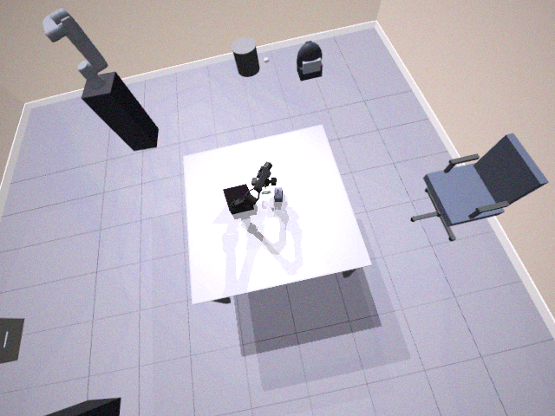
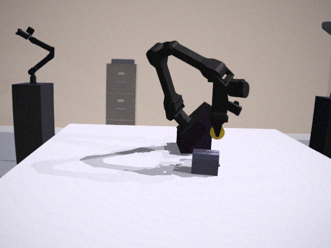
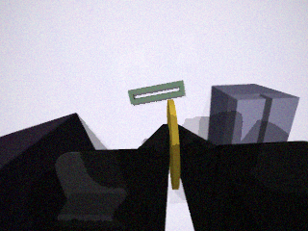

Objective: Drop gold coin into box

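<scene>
My gripper is shut on the gold coin. The coin is upright, edge-on in the wrist view and face-on in the exterior view, and hangs well above the table. The green holder stands empty on the table, mostly hidden behind the box in the exterior view. The closed grey box stands to the right of the coin in the wrist view. Its slot runs roughly parallel to the coin there.
The arm's black base block stands on the white table, left of the holder in the top view. Shadows of the arm lie across the table. A chair, pedestals and a cabinet stand away from the table.
</scene>
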You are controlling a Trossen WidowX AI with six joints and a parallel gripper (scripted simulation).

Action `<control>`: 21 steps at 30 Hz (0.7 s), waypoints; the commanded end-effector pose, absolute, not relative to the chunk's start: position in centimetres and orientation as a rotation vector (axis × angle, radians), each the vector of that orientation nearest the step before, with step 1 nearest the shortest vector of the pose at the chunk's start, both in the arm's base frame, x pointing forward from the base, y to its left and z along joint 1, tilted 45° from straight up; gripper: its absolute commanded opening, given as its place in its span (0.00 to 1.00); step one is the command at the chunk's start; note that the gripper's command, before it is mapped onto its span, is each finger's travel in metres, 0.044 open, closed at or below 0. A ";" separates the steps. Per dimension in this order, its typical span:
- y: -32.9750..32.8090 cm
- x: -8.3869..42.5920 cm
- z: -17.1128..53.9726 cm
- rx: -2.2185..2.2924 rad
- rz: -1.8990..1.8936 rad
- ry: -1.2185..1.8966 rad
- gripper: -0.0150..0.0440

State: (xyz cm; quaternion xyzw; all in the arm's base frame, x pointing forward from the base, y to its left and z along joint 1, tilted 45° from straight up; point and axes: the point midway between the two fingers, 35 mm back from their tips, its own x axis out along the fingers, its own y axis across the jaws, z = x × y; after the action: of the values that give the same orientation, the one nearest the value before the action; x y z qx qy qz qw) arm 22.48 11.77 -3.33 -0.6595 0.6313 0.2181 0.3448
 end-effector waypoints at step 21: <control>10.5 27.8 -1.2 -1.716 0.566 1.638 0.25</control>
State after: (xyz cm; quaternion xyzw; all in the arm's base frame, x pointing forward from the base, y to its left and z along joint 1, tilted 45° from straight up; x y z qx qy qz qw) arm 27.17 10.85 -1.41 -0.6598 0.6292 0.2181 0.3481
